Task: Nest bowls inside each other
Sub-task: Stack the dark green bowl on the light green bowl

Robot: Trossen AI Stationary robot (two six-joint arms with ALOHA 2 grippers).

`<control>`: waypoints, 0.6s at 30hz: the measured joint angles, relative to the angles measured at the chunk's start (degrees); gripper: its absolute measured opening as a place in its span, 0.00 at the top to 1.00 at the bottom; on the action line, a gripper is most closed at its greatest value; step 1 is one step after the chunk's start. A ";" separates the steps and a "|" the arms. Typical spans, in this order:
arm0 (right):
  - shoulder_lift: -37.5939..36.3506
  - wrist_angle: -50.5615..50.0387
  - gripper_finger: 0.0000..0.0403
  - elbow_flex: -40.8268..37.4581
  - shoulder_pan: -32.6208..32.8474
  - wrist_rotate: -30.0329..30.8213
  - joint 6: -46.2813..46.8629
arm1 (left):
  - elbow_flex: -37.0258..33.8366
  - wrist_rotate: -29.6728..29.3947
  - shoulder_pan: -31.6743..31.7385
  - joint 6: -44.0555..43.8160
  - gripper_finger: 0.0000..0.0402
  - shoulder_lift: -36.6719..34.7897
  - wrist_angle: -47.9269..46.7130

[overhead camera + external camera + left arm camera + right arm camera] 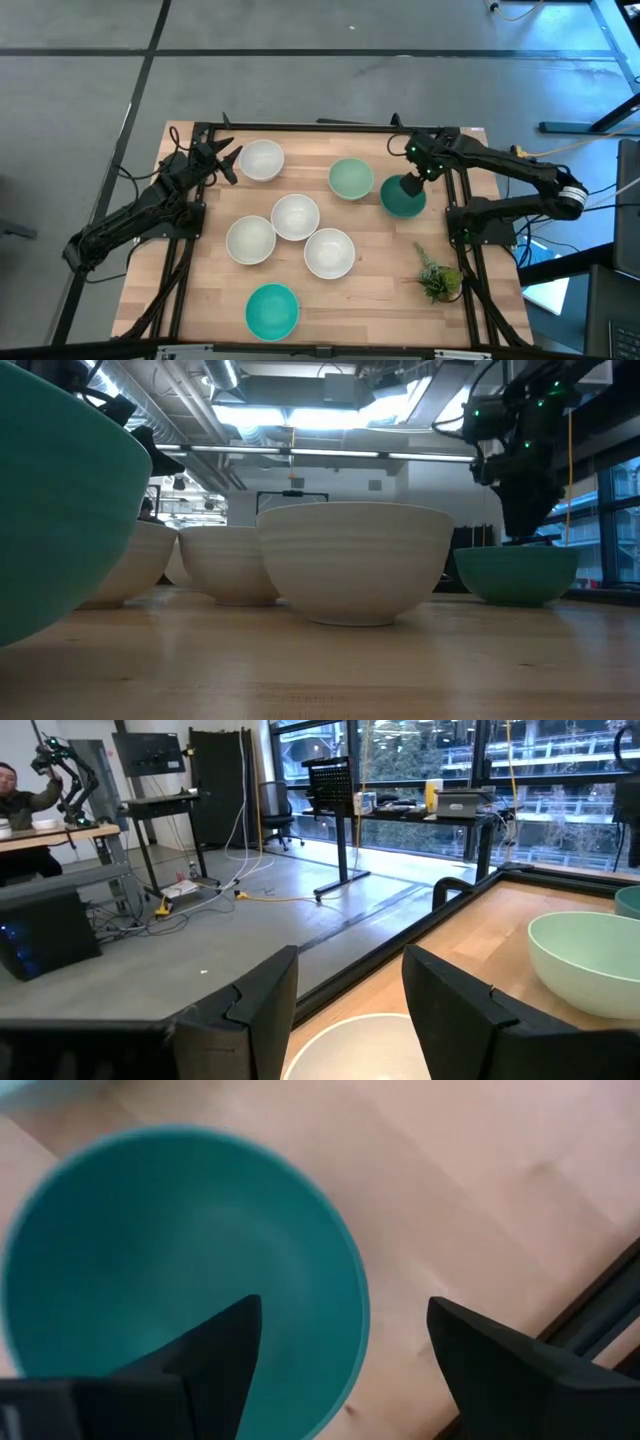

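Straddling the unmarked dark teal bowl's [403, 197] rim, the right gripper [410, 184] is spread; left gripper [228, 160] part open in the air.

Grey concrete floor [200, 955] all around, cables [235, 860] trailing across it. Tall windows [420, 765] along the far wall, daylight pouring in. Black standing desk [345, 820] nearby, office chair [272, 810] beside it. Overhead, exposed ducts [190, 410] and bright ceiling lights [330, 415].
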 joint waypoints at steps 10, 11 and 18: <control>0.26 2.69 0.29 -3.84 0.01 -0.08 1.49 | -0.02 0.00 0.02 -0.04 0.56 0.00 -0.02; 0.26 2.64 0.30 -3.91 0.01 -0.08 1.50 | -0.01 0.00 0.02 -0.07 0.56 0.00 -0.02; 0.26 2.71 0.42 -3.91 -0.01 -0.97 1.67 | 0.00 0.00 0.02 -0.09 0.56 -0.02 -0.02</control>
